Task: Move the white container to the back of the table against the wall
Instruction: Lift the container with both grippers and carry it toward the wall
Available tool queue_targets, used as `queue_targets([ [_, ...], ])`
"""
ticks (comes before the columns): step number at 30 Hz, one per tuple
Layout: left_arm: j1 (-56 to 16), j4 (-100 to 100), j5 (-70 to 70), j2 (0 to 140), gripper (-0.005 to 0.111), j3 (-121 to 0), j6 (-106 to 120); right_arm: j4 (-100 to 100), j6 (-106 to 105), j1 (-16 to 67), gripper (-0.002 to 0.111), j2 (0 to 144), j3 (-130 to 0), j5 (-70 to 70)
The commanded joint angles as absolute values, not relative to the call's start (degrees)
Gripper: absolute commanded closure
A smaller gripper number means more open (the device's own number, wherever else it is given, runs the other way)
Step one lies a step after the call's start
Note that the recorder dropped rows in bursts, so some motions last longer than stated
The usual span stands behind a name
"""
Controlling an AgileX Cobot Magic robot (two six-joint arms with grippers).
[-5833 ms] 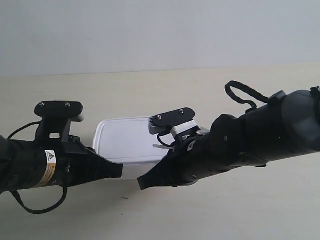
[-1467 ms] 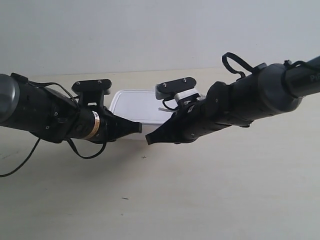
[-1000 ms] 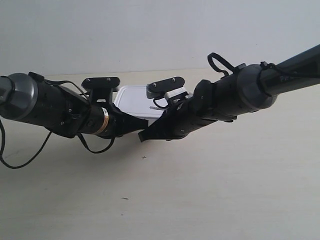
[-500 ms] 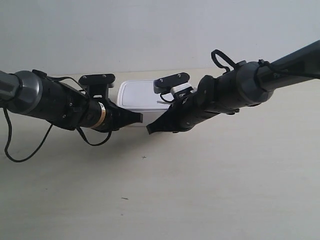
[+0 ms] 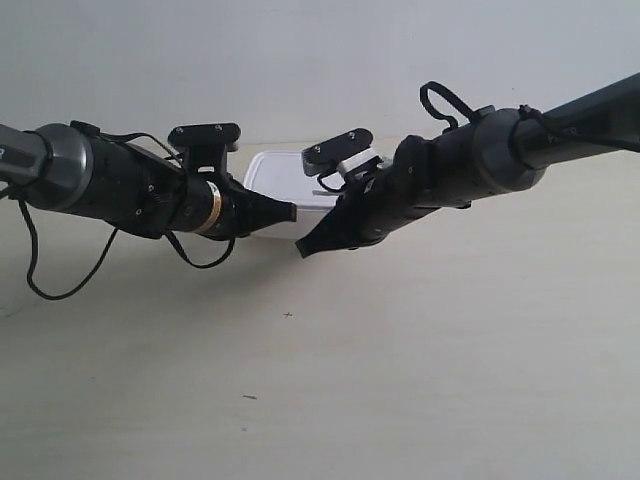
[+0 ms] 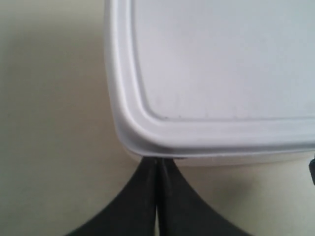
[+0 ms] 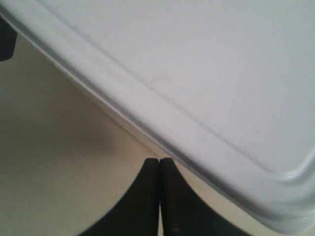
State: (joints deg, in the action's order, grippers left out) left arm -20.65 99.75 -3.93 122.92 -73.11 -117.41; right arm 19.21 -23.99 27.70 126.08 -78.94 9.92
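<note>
The white container (image 5: pixel 283 177) rests on the table (image 5: pixel 420 370) near the wall (image 5: pixel 300 60), with both arms in front of it. My left gripper (image 6: pixel 157 161) is shut, and its tips touch the side of the white container (image 6: pixel 221 64) just under the lid rim, near a corner. My right gripper (image 7: pixel 159 161) is also shut and empty, its tips close to the long side of the container (image 7: pixel 206 73). In the exterior view, the shut tip (image 5: pixel 292 212) of the arm at the view's left reaches the box front. The other arm's tip (image 5: pixel 302 248) sits slightly nearer the camera.
Both black arms cross the middle of the exterior view and hide most of the container's front. A loose black cable (image 5: pixel 50 285) hangs from the arm at the exterior view's left. A few tiny dark specks (image 5: pixel 289 315) mark the table.
Over the earlier frames the container has slid away from the camera toward the wall, with both shut grippers following behind it. In the last half second it moved back a little more.
</note>
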Motion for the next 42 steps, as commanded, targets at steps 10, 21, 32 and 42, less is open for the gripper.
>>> queue_targets([
  [10, -20.48, 99.95, -1.93, 127.27, 0.107, -78.56, -114.09, -7.36, -15.73, 26.48, 0.108, 128.09, -84.67, 15.60],
  [21, -20.43, 99.95, -3.04, 129.30, 0.107, -81.61, -113.95, -21.44, -7.41, 26.48, 0.108, 130.06, -88.38, 17.28],
  [32, -18.35, 99.95, -3.11, 129.30, 0.107, -82.58, -112.77, -23.05, -7.31, 26.48, 0.108, 130.80, -88.52, 14.14],
  [42, -17.23, 99.95, -1.79, 129.67, 0.107, -83.29, -111.12, -23.16, -7.42, 26.48, 0.108, 134.62, -95.08, 18.46],
])
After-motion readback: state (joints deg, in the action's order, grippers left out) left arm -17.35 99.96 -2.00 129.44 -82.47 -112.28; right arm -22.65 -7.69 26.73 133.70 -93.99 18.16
